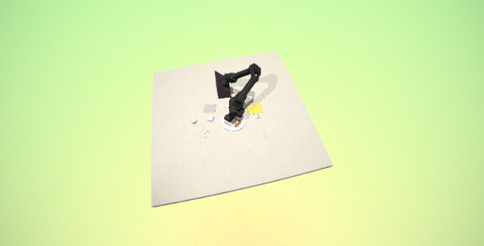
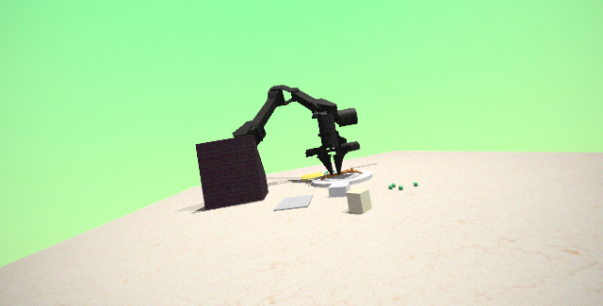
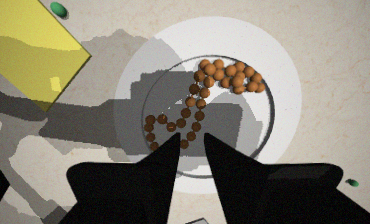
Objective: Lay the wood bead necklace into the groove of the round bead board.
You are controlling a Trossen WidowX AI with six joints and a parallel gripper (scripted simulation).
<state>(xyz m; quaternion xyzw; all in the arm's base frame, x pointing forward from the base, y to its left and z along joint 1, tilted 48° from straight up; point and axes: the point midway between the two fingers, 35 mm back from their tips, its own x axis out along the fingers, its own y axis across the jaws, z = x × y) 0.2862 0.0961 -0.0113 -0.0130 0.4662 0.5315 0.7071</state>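
A: Pincer (image 1: 235, 120) (image 2: 334, 173) (image 3: 192, 136) state?
B: Tips apart, nothing clamped, above the board (image 1: 234, 129) (image 2: 366, 177) (image 3: 286, 107).
A: Necklace (image 1: 237, 123) (image 2: 350, 171) (image 3: 238, 79)?
B: On the board, bunched at one side, strands trailing across the middle.

1. We see a gap between the gripper (image 1: 231, 120) (image 2: 335, 174) (image 3: 192, 134) fingertips.
2. Beads (image 1: 237, 122) (image 2: 349, 171) (image 3: 238, 79) heap along the board's (image 1: 234, 129) (image 2: 366, 177) (image 3: 286, 100) far side in the wrist view, obstructing low passage.
3. Our white block (image 1: 210, 118) (image 2: 338, 190) stands just beside the board.
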